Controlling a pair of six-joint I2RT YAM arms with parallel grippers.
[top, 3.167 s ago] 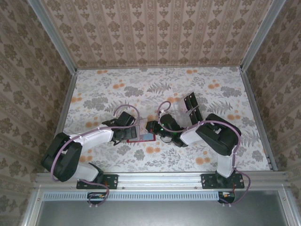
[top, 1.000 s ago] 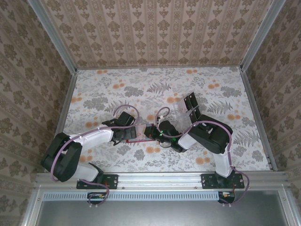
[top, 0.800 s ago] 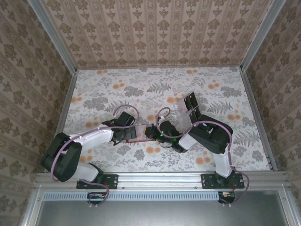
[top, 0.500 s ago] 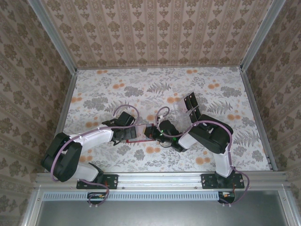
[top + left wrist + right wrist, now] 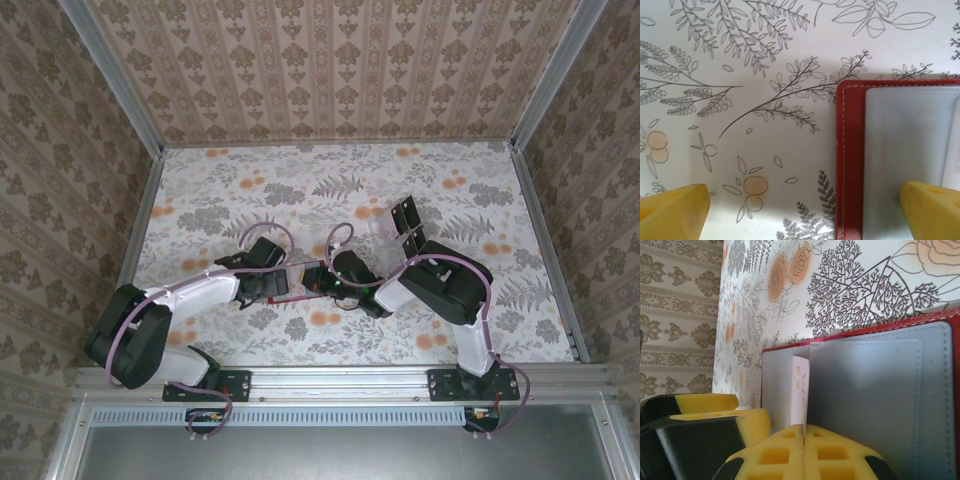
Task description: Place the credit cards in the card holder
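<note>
A flower-printed bench (image 5: 200, 190) runs back to wallpapered walls (image 5: 330, 70) on three sides, and the work sits near its front middle.

The right hand (image 5: 804, 440) is closed. A pale credit card (image 5: 801, 385) rises edge-on from the seam between its tips, so it looks pinched there. The card stands between two grey leaves of the red card holder (image 5: 875, 385), which lies opened flat on the bench. I judge this card is part-way into a pocket and not yet seated.

Facing it across the holder, the left hand (image 5: 800, 207) is spread wide and grips nothing. One tip is over the holder's grey inside and the other is over bare bench, so it seems to be steadying the holder.

Further back and to the right, well apart from the holder, a clear tray (image 5: 390, 232) still carries dark cards (image 5: 405, 213). More cards are therefore left to move; how many I cannot tell.

The two hands nearly meet over the holder, so room there is tight. The holder's stitched red edge and pocket lips are what the card could catch on. Elsewhere the bench is open, and the walls are far from both arms.
</note>
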